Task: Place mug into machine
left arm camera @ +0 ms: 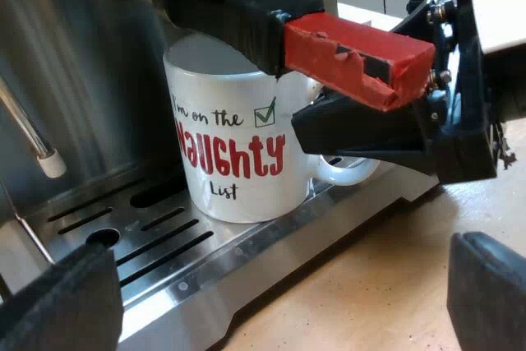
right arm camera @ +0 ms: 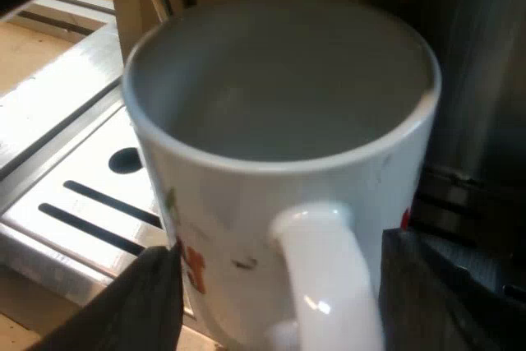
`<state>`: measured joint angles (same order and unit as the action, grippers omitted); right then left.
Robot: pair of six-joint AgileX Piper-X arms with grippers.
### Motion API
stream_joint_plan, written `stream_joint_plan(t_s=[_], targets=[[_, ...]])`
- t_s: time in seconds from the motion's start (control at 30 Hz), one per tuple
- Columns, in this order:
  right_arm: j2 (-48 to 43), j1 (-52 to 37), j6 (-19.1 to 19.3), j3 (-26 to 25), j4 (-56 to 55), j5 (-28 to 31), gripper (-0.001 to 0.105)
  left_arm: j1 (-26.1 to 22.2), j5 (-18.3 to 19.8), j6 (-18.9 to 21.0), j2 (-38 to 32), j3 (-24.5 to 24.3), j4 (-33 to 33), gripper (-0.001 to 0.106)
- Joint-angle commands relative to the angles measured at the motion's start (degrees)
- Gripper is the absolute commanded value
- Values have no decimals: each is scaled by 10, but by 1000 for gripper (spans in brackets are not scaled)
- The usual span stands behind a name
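Observation:
A white mug (left arm camera: 234, 145) printed "I'm on the Naughty List" stands upright on the espresso machine's slotted drip tray (left arm camera: 189, 252). It sits under the locked metal holder, whose dark handle (left arm camera: 238, 14) ends in red (left arm camera: 362, 55). My right gripper (left arm camera: 333, 141) is at the mug's handle. In the right wrist view the mug (right arm camera: 279, 104) looks empty. Its handle (right arm camera: 329, 277) lies between my right gripper's (right arm camera: 279, 285) fingers, with a gap on one side, so the gripper is open. My left gripper (left arm camera: 271, 302) hangs open over the table near the tray's edge, holding nothing.
A steam wand (left arm camera: 37, 145) with a white tip hangs beside the mug against the machine's steel front (left arm camera: 82, 80). The drip tray (right arm camera: 74, 195) has long slots and a round hole. Wooden table (left arm camera: 370, 285) lies beyond the tray's edge.

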<state>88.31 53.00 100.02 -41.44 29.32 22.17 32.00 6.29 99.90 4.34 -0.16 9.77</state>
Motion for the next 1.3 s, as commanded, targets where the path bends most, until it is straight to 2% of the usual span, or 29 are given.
stream_joint_plan(t_s=[0.03, 0.13, 0.33, 0.6, 0.8, 0.9, 1.07, 1.17, 1.3], targets=[[-2, 7, 1, 8, 6, -5, 53, 2, 4, 8, 0, -2, -11, 81], [11, 3, -13, 9, 35, -5, 54, 2, 4, 8, 0, -2, -11, 81], [59, 3, -13, -3, 111, -5, 54, 2, 4, 8, 0, -2, -11, 81], [127, 3, -13, -74, 107, 2, 54, 2, 4, 8, 0, -2, -11, 81], [151, 3, -13, -106, 107, 13, 54, 2, 4, 8, 0, -2, -11, 81], [147, 5, -13, -103, 99, 18, 54, 2, 4, 8, 0, -2, -11, 81], [109, 20, -13, -90, 5, 49, 54, 2, -2, 3, 0, -25, -10, 81], [70, 35, -13, -65, -23, 50, 54, 2, -20, 1, 0, -52, -7, 81], [15, 54, -13, -25, -26, 74, 54, 2, -20, 1, 0, -80, -5, 81]])
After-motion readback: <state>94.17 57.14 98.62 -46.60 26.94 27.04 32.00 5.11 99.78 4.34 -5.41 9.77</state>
